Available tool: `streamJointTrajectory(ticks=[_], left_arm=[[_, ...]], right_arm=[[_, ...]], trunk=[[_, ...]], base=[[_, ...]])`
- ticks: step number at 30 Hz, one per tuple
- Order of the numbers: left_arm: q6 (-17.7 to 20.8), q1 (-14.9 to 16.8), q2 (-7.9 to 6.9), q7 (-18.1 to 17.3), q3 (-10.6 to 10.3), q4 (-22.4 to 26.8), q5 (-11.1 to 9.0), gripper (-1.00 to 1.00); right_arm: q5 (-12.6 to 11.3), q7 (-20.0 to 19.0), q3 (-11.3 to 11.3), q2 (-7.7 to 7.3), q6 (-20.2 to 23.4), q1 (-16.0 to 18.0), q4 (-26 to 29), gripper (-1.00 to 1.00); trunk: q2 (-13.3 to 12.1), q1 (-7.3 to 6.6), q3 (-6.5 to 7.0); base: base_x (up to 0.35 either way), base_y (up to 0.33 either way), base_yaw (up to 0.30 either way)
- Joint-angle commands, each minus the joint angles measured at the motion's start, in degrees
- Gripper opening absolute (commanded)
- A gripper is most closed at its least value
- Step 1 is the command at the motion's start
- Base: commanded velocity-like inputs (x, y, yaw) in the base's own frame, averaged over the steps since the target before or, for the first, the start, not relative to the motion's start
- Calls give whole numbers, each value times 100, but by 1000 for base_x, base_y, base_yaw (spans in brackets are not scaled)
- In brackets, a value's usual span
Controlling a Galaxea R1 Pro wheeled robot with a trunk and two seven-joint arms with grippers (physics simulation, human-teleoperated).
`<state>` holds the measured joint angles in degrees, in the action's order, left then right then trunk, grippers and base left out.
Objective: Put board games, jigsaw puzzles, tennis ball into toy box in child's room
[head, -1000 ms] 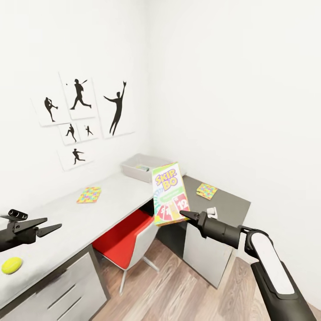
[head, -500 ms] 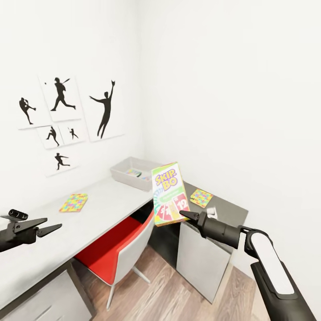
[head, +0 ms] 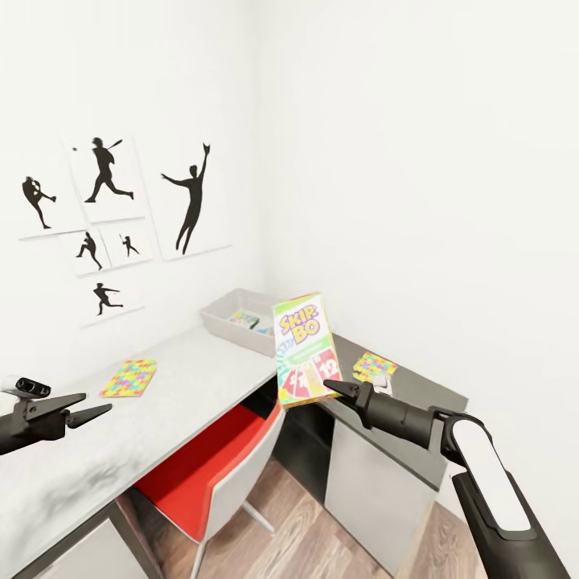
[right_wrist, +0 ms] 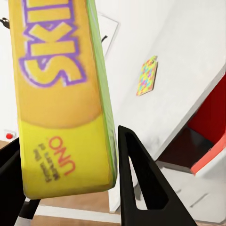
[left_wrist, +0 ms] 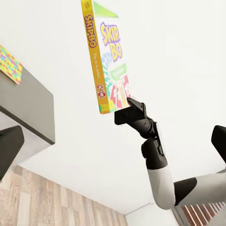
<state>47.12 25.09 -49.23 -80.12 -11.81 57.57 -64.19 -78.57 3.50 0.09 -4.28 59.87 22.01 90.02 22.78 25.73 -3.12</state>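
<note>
My left tool (head: 90, 415): fingers spread, nothing held, over the worktop (head: 185, 386). One jigsaw puzzle (head: 129, 377) flat on it. Toy box (head: 219, 324) in the far corner, coloured items inside. My right tool (head: 328, 388): clamped on the upright SKIP-BO board game (head: 305, 348), above the red chair (head: 205, 466). Second jigsaw puzzle (head: 374, 367) on the dark cabinet. Since half a second ago my view has swung; the game stays gripped.
</note>
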Motion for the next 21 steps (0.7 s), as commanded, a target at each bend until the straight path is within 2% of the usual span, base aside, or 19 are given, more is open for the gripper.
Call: streamJointTrajectory(ticks=[1,9,18,21], left_arm=[[60,13,-7,-13,-31,-5,-40,100],[60,13,-5,-5,-32,-6,-36,100],[60,13,70,-10,-18,-9,-33,100],[60,13,72,-12,-23,-9,-33,100]], right_arm=[[-90,37,0,-3,13,5,6,-100],[-89,32,0,-2,13,5,7,-100],[-89,36,33,-2,13,5,7,-100],[-89,37,37,-2,13,5,7,-100]], trunk=[[14,6,-13],[14,6,-13],[14,6,-17],[14,6,-18]], base=[[147,3,208],[194,1,270],[293,1,290],[239,36,80]])
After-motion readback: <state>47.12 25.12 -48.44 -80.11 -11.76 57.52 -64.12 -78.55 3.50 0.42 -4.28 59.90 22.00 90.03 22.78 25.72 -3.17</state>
